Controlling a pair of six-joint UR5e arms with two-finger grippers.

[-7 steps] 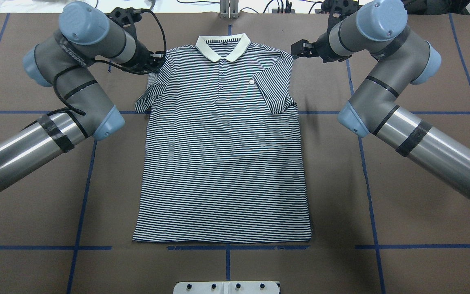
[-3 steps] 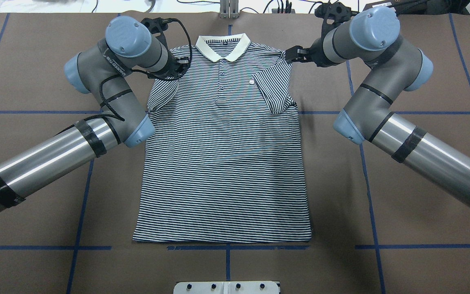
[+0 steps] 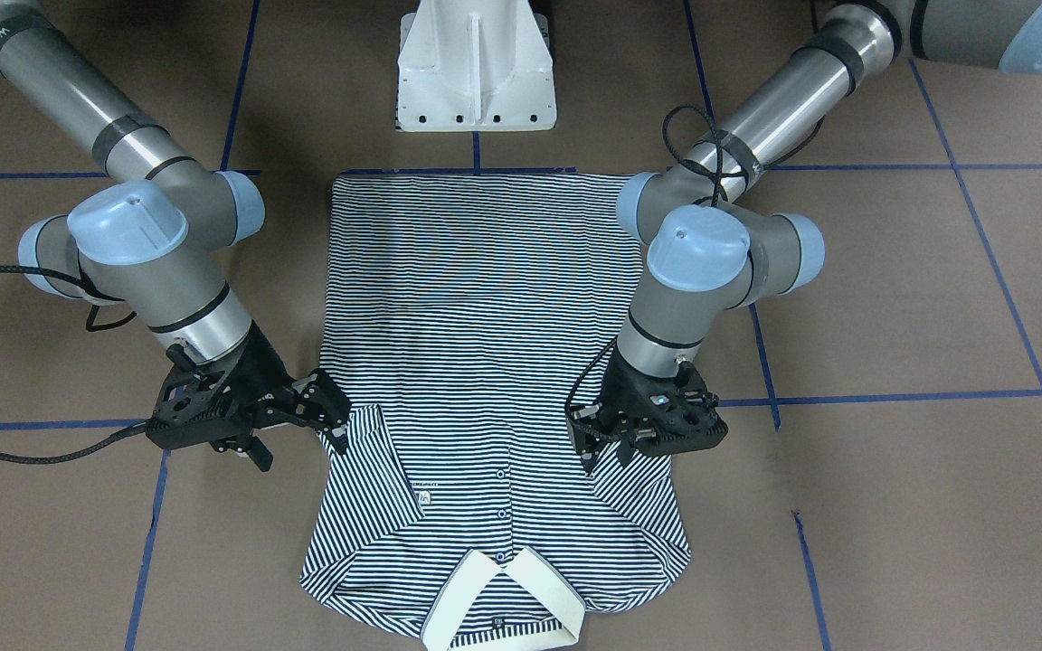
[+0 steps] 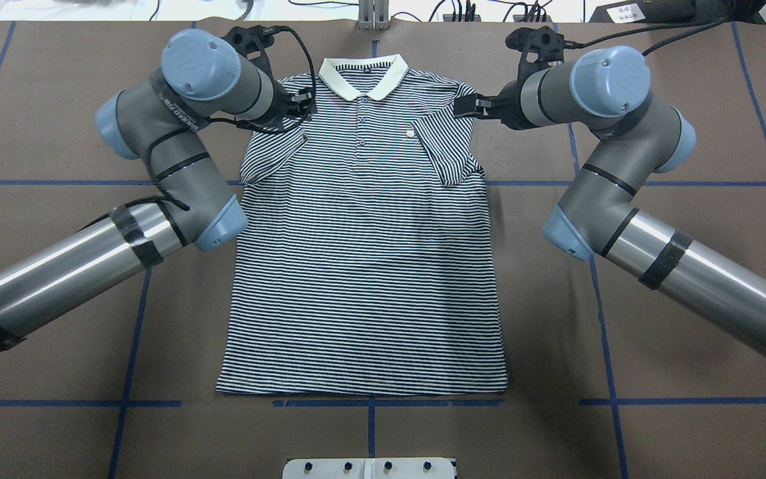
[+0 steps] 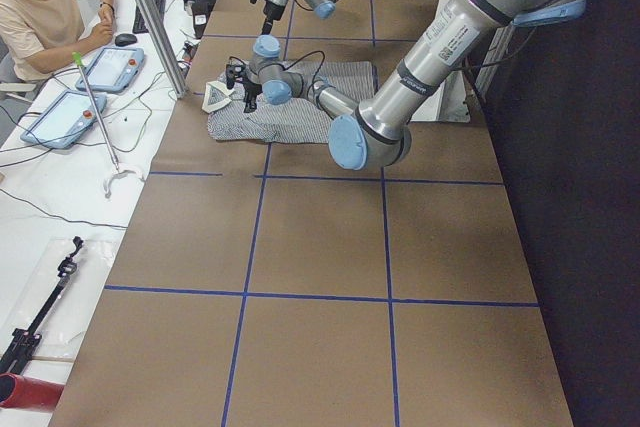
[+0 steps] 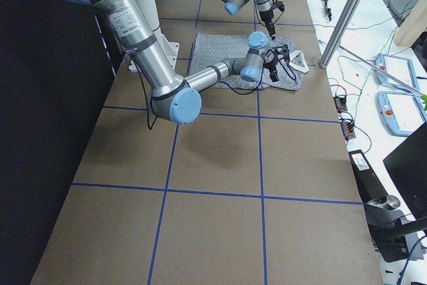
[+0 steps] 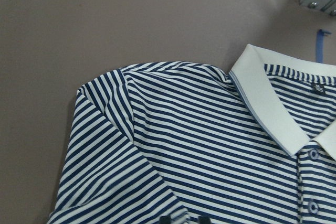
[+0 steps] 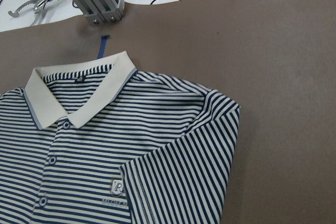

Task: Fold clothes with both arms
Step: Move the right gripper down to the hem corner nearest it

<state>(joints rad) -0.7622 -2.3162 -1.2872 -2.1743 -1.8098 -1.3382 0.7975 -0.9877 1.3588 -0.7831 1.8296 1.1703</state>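
Observation:
The striped polo shirt lies flat and face up on the brown table, its cream collar at the far edge. Its right sleeve is folded in over the chest. My left gripper is over the left chest, opening to release the left sleeve, its hem turned inward. In the left wrist view its tips sit close together at that hem. My right gripper is open at the right shoulder's outer edge. It also shows in the front view, and its fingertips are out of the right wrist view.
The white pedestal base stands at the near edge behind the hem. An aluminium post and cables lie beyond the collar. Blue tape lines cross the table. An operator sits at a desk past the far edge.
My left gripper has moved right from outside the shoulder to over the chest, drawing the left sleeve inward with it. My right gripper has shifted slightly left, to the right shoulder's edge.

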